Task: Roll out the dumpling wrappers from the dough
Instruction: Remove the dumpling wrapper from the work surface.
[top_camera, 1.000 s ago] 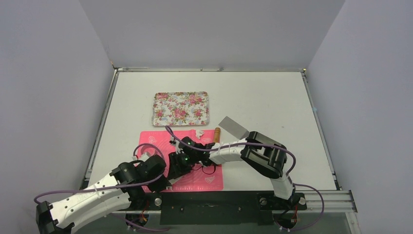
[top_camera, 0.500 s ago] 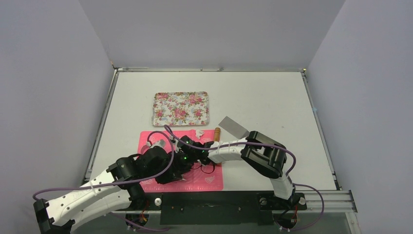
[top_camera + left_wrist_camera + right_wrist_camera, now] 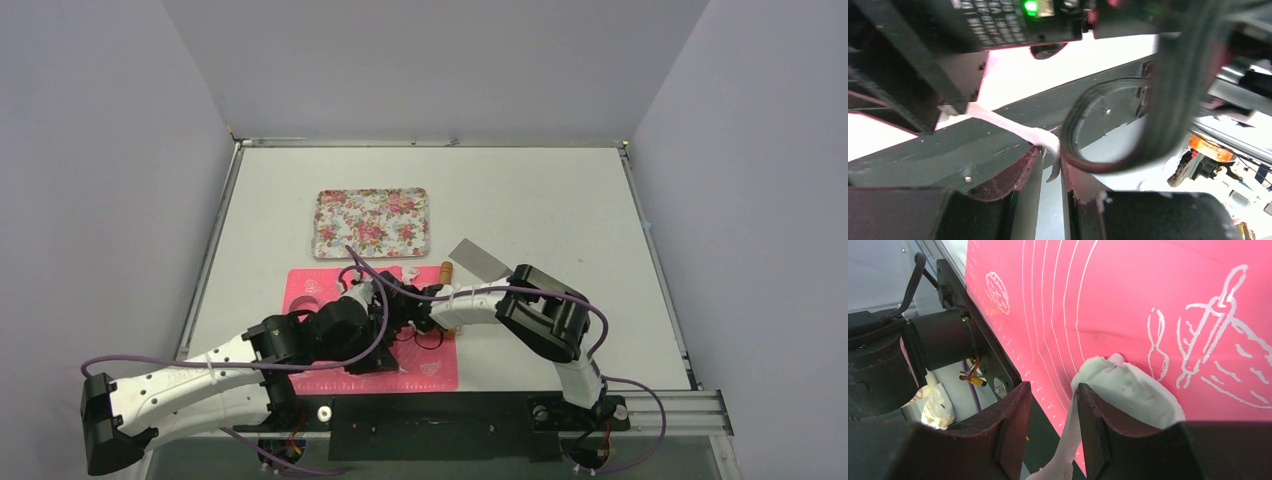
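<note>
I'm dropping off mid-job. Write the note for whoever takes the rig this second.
Left pincer: shut on a thin strip of dough, over the pink mat.
Right pincer: open, low over the mat; a dough lump clings to one finger and a strand hangs in the gap.
Flowered tray: beyond the mat, nothing seen on it. Scraper lies off the mat's far right corner, scraps at its far edge.
Done: no round wrapper shows anywhere.
Left: probably free the dough, flatten it, then cut rounds.
</note>
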Robot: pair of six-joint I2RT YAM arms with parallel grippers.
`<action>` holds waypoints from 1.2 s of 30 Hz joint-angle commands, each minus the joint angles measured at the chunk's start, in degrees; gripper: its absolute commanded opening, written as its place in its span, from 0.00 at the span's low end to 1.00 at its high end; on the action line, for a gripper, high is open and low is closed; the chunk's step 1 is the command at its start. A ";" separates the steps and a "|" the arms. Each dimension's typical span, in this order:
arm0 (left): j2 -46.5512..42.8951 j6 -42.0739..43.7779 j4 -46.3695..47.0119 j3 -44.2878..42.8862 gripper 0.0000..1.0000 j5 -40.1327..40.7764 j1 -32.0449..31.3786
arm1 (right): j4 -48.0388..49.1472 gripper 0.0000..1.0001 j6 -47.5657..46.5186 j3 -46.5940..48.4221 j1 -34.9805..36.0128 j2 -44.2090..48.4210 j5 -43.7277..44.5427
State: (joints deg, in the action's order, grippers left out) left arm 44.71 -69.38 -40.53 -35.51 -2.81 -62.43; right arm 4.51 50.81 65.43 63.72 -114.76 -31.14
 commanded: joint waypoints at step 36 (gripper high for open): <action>2.04 -18.73 -24.13 -1.00 0.25 14.17 0.03 | -6.05 0.52 -12.81 -17.93 -8.52 25.41 11.08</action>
State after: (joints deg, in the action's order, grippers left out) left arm 44.93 -86.50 -61.17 -36.56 10.28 -64.31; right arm 2.24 42.48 49.25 55.51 -93.30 -25.47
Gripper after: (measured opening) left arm 0.201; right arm 0.522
